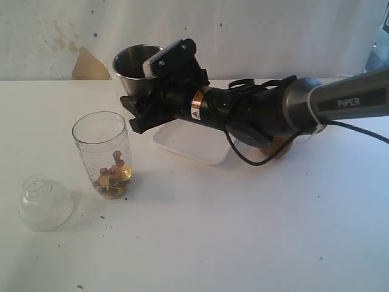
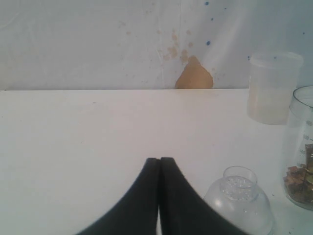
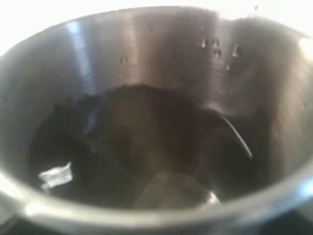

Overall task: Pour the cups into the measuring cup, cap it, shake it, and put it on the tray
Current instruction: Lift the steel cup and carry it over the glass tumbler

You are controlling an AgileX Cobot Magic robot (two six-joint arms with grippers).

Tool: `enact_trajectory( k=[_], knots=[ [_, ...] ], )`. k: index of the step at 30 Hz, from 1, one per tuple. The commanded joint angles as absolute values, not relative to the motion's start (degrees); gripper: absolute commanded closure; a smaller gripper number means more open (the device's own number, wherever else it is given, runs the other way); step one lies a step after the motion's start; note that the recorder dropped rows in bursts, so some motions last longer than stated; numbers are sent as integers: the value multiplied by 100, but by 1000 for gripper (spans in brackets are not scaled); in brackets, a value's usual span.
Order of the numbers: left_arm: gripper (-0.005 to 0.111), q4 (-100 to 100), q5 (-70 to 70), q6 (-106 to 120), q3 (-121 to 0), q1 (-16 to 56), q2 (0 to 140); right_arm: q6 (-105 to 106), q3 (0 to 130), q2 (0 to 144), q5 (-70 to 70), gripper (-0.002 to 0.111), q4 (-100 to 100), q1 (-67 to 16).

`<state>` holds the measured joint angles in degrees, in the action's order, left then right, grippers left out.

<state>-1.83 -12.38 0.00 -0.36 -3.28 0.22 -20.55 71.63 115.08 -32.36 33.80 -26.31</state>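
The steel tumbler (image 1: pixel 135 66) is held upright in the air, with my right gripper (image 1: pixel 135 113) shut around its lower body. Its dark inside (image 3: pixel 146 147) fills the right wrist view, and the fingers do not show there. In front stands the clear measuring cup (image 1: pixel 101 152), open-topped, with gold and pink bits at the bottom; its edge (image 2: pixel 302 147) also shows in the left wrist view. My left gripper (image 2: pixel 160 159) is shut on nothing, high over bare table. The white tray (image 1: pixel 189 145) lies under the right arm. A brown patch (image 1: pixel 283 146) behind the arm looks like the wooden cup.
The clear domed cap (image 1: pixel 45 203) sits neck up on the table left of the measuring cup, well away from my left gripper's fingers (image 2: pixel 240 201). A frosted plastic cup (image 2: pixel 272 88) stands by the back wall. The right arm (image 1: pixel 261 109) stretches across the tray.
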Motion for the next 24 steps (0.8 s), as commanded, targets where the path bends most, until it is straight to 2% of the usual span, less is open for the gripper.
enact_trajectory(
  k=[1,24],
  knots=[
    [107,-177,-1167,0,0,-324,0,-1902,7459,11537,-3349,108,3456,-2680],
    [107,-177,-1167,0,0,-324,0,-123,7476,11547,-3223,108,3567,-2680]
  ],
)
